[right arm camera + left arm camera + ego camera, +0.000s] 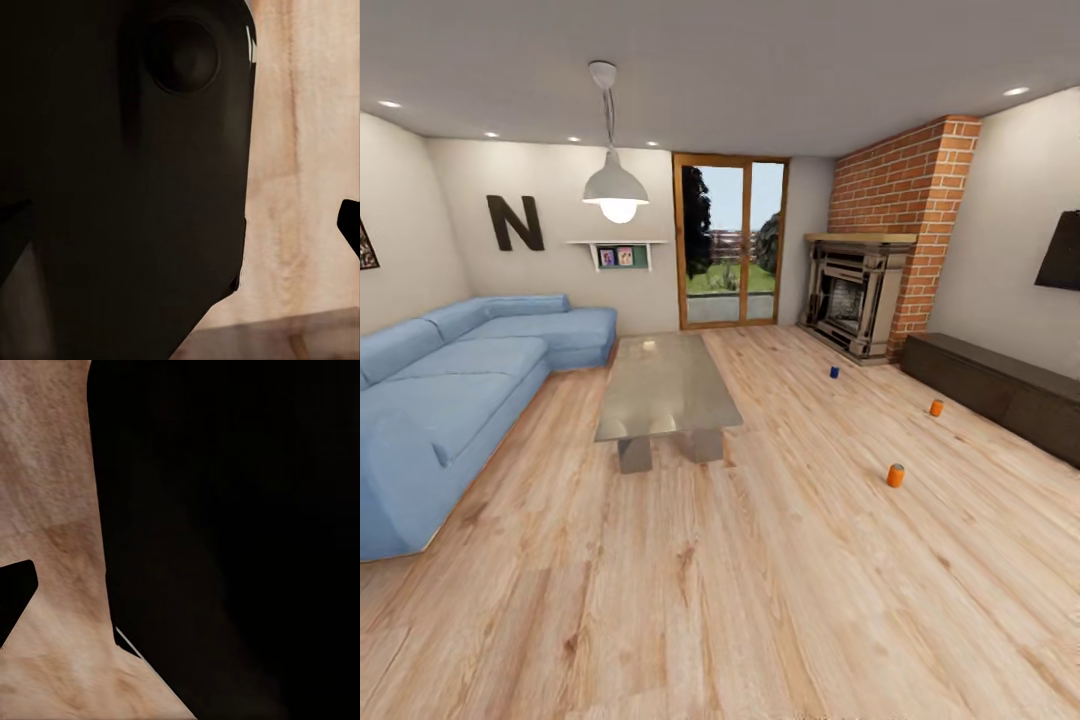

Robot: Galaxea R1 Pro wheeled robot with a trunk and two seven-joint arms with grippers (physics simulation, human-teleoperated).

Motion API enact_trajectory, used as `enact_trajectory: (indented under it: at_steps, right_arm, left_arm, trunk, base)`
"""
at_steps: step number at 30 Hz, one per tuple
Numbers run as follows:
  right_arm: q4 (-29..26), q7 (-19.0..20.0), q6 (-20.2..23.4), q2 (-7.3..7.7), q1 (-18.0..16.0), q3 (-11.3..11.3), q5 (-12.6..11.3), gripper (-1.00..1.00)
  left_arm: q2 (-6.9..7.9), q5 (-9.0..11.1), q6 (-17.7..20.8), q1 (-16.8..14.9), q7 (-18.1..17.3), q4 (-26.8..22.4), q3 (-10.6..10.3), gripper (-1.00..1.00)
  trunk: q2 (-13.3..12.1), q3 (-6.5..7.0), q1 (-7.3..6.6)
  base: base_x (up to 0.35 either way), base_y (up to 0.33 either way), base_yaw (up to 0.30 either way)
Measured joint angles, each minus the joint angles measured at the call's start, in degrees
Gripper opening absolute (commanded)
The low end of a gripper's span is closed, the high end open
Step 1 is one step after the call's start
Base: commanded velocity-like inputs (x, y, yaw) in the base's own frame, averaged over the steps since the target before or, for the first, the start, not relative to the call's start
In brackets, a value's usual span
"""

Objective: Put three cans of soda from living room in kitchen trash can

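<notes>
Three soda cans stand upright on the living room's wooden floor in the head view. The dark blue can (834, 372) is near the fireplace. One orange can (936, 408) stands in front of the low dark bench, and the other orange can (896, 475) is closest to me, further out on the floor. The tash can and the kitchen are out of view. In the left wrist view, one fingertip (15, 594) of my left gripper (180, 594) sits at the frame's edge over bare floor. My right gripper (184, 225) likewise shows a fingertip (351, 225) at the edge. Both hold nothing.
A glass-top coffee table (665, 385) stands mid-room, and a blue corner sofa (450, 390) lines the left side. A brick fireplace (860, 295) and a long dark bench (1000, 390) run along the right wall. A dark part of my body (240, 540) looms in both wrist views.
</notes>
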State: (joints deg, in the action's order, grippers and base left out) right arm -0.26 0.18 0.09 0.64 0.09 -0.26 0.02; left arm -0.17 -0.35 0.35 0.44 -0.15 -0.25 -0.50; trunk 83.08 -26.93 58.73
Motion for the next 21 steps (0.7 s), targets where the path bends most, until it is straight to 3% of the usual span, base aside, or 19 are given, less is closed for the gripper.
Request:
enact_trajectory:
  at_steps: [6, 12, 21]
  right_arm:
    - [0.0, 0.0, 0.0, 0.05, 0.0, 0.0, 0.1, 1.00]
    - [0.1, 0.7, 0.1, 0.08, 0.0, 0.0, 0.0, 1.00]
    - [0.1, 1.9, 0.1, 0.16, 0.0, 0.1, 0.1, 1.00]
  left_arm:
    - [-0.07, 0.0, 0.0, 0.0, 0.0, 0.0, 0.0, 1.00]
    - [-0.06, 0.0, 0.0, 0.0, 0.0, 0.0, 0.0, 1.00]
    - [-0.04, 0.0, 0.0, 0.0, 0.0, 0.0, 0.0, 1.00]
  trunk:
    - [0.0, 0.00, 0.00]
    - [0.0, 0.00, 0.00]
    - [0.0, 0.00, 0.00]
  base:
    - [-0.012, 0.017, -0.097]
    - [-0.002, 0.038, -0.227]
    - [0.000, 0.237, -0.291]
